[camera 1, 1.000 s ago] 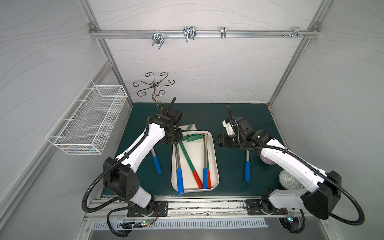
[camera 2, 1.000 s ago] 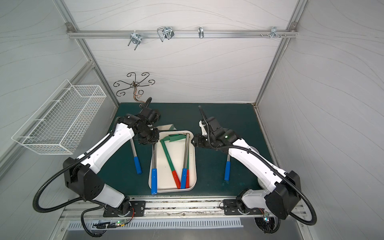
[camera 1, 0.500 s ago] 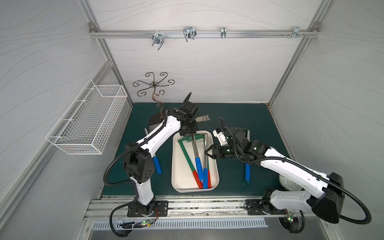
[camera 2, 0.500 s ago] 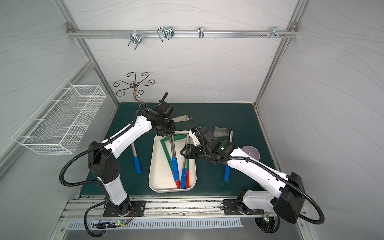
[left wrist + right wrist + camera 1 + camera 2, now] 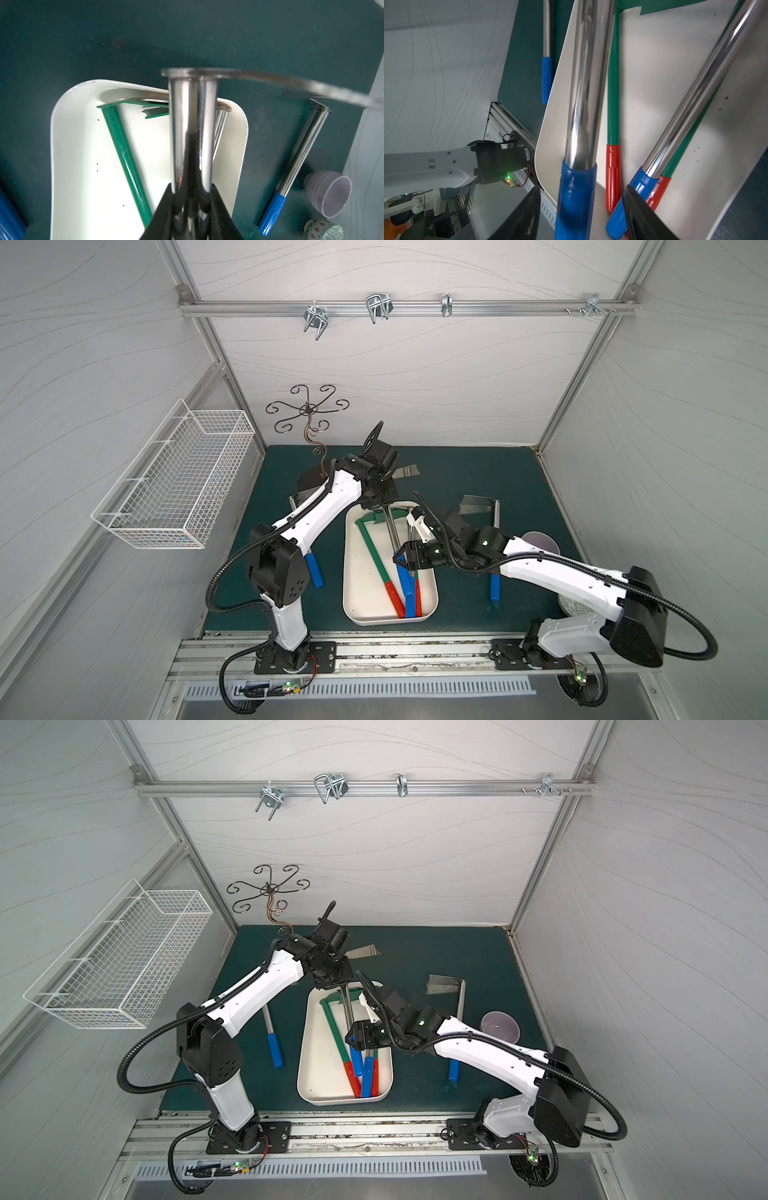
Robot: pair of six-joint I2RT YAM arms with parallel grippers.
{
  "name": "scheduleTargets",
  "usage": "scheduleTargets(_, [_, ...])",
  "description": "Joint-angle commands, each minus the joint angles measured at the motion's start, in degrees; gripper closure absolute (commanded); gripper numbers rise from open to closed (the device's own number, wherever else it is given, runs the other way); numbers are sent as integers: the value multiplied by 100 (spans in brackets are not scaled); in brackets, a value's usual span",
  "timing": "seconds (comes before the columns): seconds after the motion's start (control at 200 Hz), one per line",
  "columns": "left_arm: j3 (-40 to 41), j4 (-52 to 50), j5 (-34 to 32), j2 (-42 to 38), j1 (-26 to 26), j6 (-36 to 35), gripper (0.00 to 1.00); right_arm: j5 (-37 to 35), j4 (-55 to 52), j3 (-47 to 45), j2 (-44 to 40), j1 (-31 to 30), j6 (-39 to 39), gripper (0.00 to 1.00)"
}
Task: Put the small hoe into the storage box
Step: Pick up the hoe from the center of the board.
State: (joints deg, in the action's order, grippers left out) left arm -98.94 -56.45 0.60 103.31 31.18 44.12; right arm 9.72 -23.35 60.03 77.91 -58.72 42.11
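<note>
Left gripper (image 5: pixel 385 508) (image 5: pixel 191 185) is clamped tight on the hoe (image 5: pixel 393 531) (image 5: pixel 191 114), gripping its shiny shaft just below the blade, up at the far end of the box (image 5: pixel 365 593) (image 5: pixel 322 1073). The blade pokes out past the far rim, above the green mat (image 5: pixel 478 472). The shaft slants down toward the near end, its blue handle low over the box, beside the green hoes (image 5: pixel 374 556) with red handles and another blue-handled one (image 5: pixel 411 602) lying inside. Right gripper (image 5: pixel 401 561) (image 5: pixel 581 188) is at that blue handle, fingers (image 5: pixel 639 214) spread either side with gaps showing, so no grip there. Whether the handle rests on the pile, can't tell. On the mat, one more hoe lies left of the box (image 5: pixel 313 574) and one right (image 5: pixel 494 587), near a purple cup (image 5: pixel 540 541).
</note>
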Motion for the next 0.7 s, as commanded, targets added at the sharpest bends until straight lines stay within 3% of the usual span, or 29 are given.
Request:
scheduleTargets(0.0, [-404,169,-86,-36,12,103,100,-57,179,43,148,-81,143,36])
scheduleTargets(0.055, [-426,151,-87,-35,14,105,100,-57,230,27,179,-103,148,41])
scheduleTargets(0.14, [-434,136,-88,-58,16,93,100,-75,280,1,207,-96,126,61])
scheduleTargets(0.235, [-412,134,-54,-89,11,97,100,-101,302,-26,260,-96,146,71])
scheduleTargets(0.44, [-152,360,35,-285,0,84,100,67,348,-35,310,5,28,100])
scheduleTargets(0.575, [420,926,161,-611,-41,115,100,313,457,-26,213,136,-113,100])
scheduleTargets(0.695, [1311,1980,534,-1046,-143,264,81,559,550,41,148,194,-287,100])
